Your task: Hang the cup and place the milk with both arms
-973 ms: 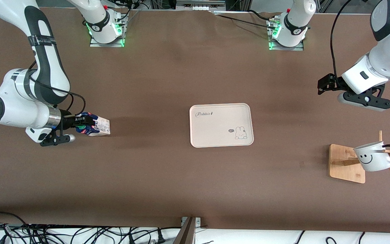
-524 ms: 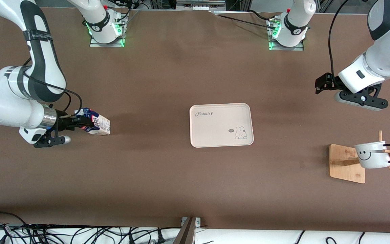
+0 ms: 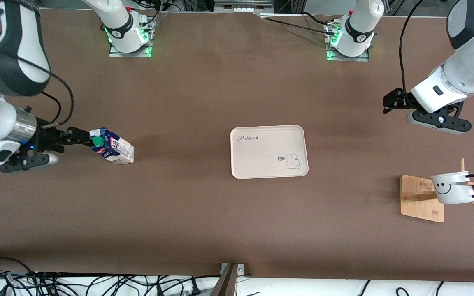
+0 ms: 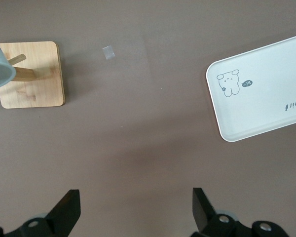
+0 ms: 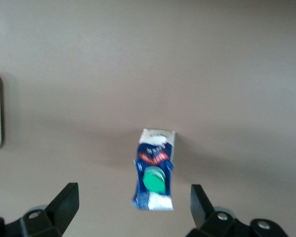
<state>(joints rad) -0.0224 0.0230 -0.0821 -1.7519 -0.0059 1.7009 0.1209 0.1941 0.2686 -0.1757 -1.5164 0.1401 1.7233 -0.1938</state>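
Note:
The milk [image 3: 112,150] stands on the table near the right arm's end, green cap [image 3: 96,142] showing. My right gripper [image 3: 80,137] is open well above its top, not touching. In the right wrist view the milk [image 5: 155,175] stands between and ahead of the open fingers [image 5: 64,203], with the gripper [image 5: 133,207] empty. The cup [image 3: 452,189] hangs by its black handle on a wooden rack [image 3: 420,200] near the left arm's end. My left gripper [image 3: 390,102] is open and empty in the air, over bare table beside the rack. The left wrist view shows the gripper [image 4: 135,210] open.
A cream tray [image 3: 268,151] with a rabbit drawing lies at the table's middle, empty; it also shows in the left wrist view [image 4: 266,103]. The rack's base [image 4: 32,74] shows there too. Cables lie along the table's near edge [image 3: 97,283].
My right gripper has risen almost straight up off the milk, leaving it standing. The left arm shifted slightly and then stayed still.

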